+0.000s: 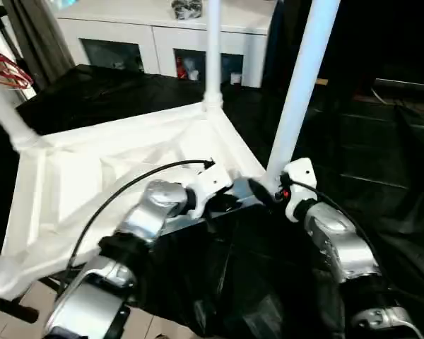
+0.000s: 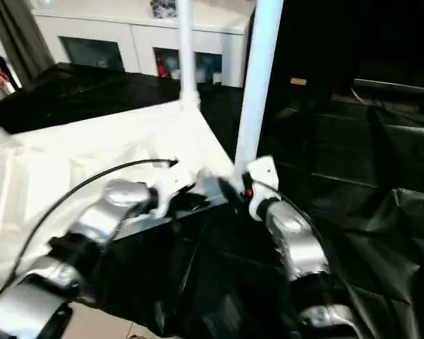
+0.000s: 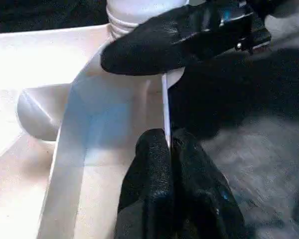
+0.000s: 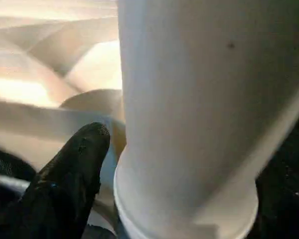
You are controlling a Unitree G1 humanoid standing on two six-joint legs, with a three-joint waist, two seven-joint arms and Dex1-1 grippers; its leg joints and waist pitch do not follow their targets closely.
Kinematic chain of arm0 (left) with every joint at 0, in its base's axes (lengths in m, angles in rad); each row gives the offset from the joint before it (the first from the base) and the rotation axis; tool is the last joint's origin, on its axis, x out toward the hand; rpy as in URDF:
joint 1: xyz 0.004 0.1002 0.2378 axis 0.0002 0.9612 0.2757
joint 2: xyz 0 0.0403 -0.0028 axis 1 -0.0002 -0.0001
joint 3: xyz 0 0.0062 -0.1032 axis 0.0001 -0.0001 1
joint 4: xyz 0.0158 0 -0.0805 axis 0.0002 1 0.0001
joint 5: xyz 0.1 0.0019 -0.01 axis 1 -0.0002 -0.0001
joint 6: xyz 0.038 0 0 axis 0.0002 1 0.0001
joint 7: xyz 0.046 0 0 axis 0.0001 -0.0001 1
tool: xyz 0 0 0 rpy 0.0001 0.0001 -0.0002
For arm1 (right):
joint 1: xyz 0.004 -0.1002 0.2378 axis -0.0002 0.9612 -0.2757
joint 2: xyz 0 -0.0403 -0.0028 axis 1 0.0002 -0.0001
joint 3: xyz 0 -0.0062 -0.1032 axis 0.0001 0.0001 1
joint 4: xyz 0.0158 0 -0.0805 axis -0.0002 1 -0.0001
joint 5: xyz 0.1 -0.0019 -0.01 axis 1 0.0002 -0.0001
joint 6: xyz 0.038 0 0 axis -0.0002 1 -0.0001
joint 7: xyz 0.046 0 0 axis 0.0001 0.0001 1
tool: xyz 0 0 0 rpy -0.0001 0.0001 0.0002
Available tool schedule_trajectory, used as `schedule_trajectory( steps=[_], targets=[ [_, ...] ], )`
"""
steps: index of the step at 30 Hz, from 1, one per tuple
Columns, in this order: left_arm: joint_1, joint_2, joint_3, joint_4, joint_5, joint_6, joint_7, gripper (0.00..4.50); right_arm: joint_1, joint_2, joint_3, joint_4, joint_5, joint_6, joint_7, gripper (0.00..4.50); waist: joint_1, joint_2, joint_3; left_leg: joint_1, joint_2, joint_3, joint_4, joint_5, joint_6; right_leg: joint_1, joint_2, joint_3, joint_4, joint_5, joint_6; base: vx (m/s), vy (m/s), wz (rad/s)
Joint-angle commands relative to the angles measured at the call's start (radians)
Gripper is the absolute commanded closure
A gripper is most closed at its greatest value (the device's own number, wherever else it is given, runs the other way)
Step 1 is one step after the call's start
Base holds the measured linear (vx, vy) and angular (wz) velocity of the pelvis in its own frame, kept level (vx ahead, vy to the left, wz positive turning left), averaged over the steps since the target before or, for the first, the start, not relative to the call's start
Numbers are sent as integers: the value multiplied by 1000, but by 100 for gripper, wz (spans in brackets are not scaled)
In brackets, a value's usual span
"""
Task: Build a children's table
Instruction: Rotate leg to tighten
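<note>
Upside-down white ribbed plastic table [image 1: 92, 183]: left gripper [image 3: 167, 149] pinches its thin rim shut; right gripper [image 1: 265, 192], spread open, straddles the smooth tubular leg [image 1: 300, 85].

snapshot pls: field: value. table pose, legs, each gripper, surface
table: top upside down, ribbed underside up
legs: far leg upright in its corner; near leg upright at the near corner by the grippers
left gripper: jaws shut on the top's thin rim
right gripper: at the near leg's base, leg between its jaws; grip unclear
surface: black sheet
background: white cabinet
</note>
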Motion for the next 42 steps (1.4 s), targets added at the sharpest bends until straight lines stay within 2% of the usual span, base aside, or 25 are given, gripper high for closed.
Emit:
schedule_trajectory(
  steps=[1,2,3,4,6,7,8,14,15,18,19,21,24,25,26,27,28,30,32,33,34,35,38,40,42],
  targets=[
    [7,-6,-40,-49,-31,-40,-71,450,28,-11,89,-43,8,7,121,70,5,-7,-62,5,50,-16,-67,-161,87,57,-87,49,-74,-183,-236,0,0,0],
    [7,-6,-40,-49,-31,-40,-71,450,28,-11,89,-43,8,7,121,70,7,-9,-62,5,51,-17,-68,-163,86,59,-87,50,-75,-182,-234,0,0,0],
    [10,18,-46,-53,-31,-49,-112,450,56,-58,111,-91,21,12,215,70,5,-7,-61,5,53,-17,-69,-168,85,56,-86,50,-73,-176,-237,0,0,0],
    [11,31,-48,-54,-31,-52,-132,450,71,-83,123,-119,28,18,263,70,8,-10,-62,5,52,-18,-68,-170,88,61,-85,49,-74,-173,-231,0,0,0],
    [13,47,-52,-56,-34,-58,-166,450,90,-113,138,-157,44,41,325,70,9,-6,-61,5,54,-17,-68,-161,100,60,-84,51,-72,-151,-236,0,0,0],
    [14,53,-54,-59,-37,-61,-182,450,98,-124,143,-173,53,55,348,70,9,-7,-62,5,54,-17,-68,-158,101,60,-85,50,-69,-142,-243,0,0,0],
    [16,62,-57,-64,-39,-59,-201,450,105,-136,149,-191,60,64,368,83,9,-12,-61,6,54,-15,-68,-169,97,57,-86,49,-72,-166,-245,0,0,0],
    [16,113,-73,-81,-50,-58,-308,450,141,-216,186,-270,85,96,495,126,22,-10,-60,9,57,-16,-70,-173,85,56,-87,50,-76,-224,-225,0,0,0],
    [15,114,-73,-81,-50,-59,-309,450,142,-217,186,-271,85,97,497,145,25,-10,-60,9,58,-16,-69,-170,85,55,-87,51,-74,-217,-227,0,0,0],
    [15,121,-72,-85,-52,-58,-326,450,146,-227,185,-279,89,111,520,153,28,-16,-62,7,55,-15,-67,-155,85,56,-89,51,-73,-204,-230,0,0,0],
    [18,121,-71,-89,-53,-54,-326,450,147,-226,185,-279,88,113,522,161,30,-13,-63,7,56,-16,-67,-145,86,55,-89,50,-70,-196,-231,0,0,0],
    [22,120,-69,-96,-55,-48,-323,450,149,-223,186,-281,87,118,521,172,29,-14,-63,6,56,-16,-67,-141,87,56,-88,50,-69,-188,-232,0,0,0],
    [27,106,-54,-92,-53,-38,-282,450,138,-192,171,-256,73,118,447,174,28,-17,-62,7,55,-15,-66,-143,86,55,-89,50,-71,-195,-231,0,0,0],
    [27,101,-50,-87,-54,-34,-269,450,132,-178,161,-240,67,116,416,175,26,-15,-61,6,54,-16,-67,-148,80,53,-90,50,-73,-215,-228,0,0,0],
    [18,78,-33,-69,-51,-25,-211,450,113,-137,132,-194,42,101,315,176,25,-22,-61,7,53,-15,-67,-151,76,54,-89,49,-75,-228,-223,0,0,0],
    [18,78,-33,-69,-51,-25,-211,450,113,-137,132,-194,42,101,315,176,20,-19,-59,8,51,-15,-68,-162,63,50,-89,49,-77,-261,-218,0,0,0],
    [-4,36,-9,-35,-40,-9,-103,450,80,-67,77,-120,23,104,152,176,16,-25,-58,6,50,-18,-71,-171,51,54,-89,46,-81,-299,-202,0,0,0],
    [-24,3,5,-4,-25,-3,-14,450,56,-17,38,-68,21,113,44,176,7,-20,-56,14,48,-20,-72,-201,27,46,-89,45,-88,-357,-193,0,0,0],
    [-34,-14,8,12,-14,3,32,450,45,8,20,-46,24,123,-4,176,5,-26,-57,9,46,-19,-73,-194,32,50,-88,47,-90,-352,-179,0,0,0],
    [-57,-67,16,50,5,27,145,450,14,65,-11,13,18,124,-132,176,3,-21,-60,11,48,-18,-70,-180,32,45,-89,50,-86,-318,-186,0,0,0],
    [-57,-67,16,50,5,27,145,450,14,65,-11,13,18,124,-132,176,1,-21,-58,11,47,-18,-72,-181,31,44,-86,50,-88,-313,-188,0,0,0],
    [-69,-106,22,71,14,44,220,450,-12,107,-29,60,6,115,-220,176,3,-19,-59,12,46,-19,-72,-182,29,47,-87,47,-86,-308,-190,0,0,0],
    [-72,-141,14,82,26,39,246,450,-43,146,-26,108,-14,75,-253,176,5,-22,-62,10,44,-17,-68,-165,40,50,-89,49,-86,-279,-194,0,0,0],
    [-67,-145,1,75,33,21,226,450,-51,150,-20,117,-22,54,-235,121,7,-20,-64,4,46,-18,-67,-137,58,54,-88,49,-79,-217,-200,0,0,0],
    [-60,-141,-8,60,30,10,198,450,-52,144,-17,110,-9,54,-194,104,8,-21,-65,5,46,-17,-67,-131,70,55,-88,49,-75,-184,-211,0,0,0]
  ],
)
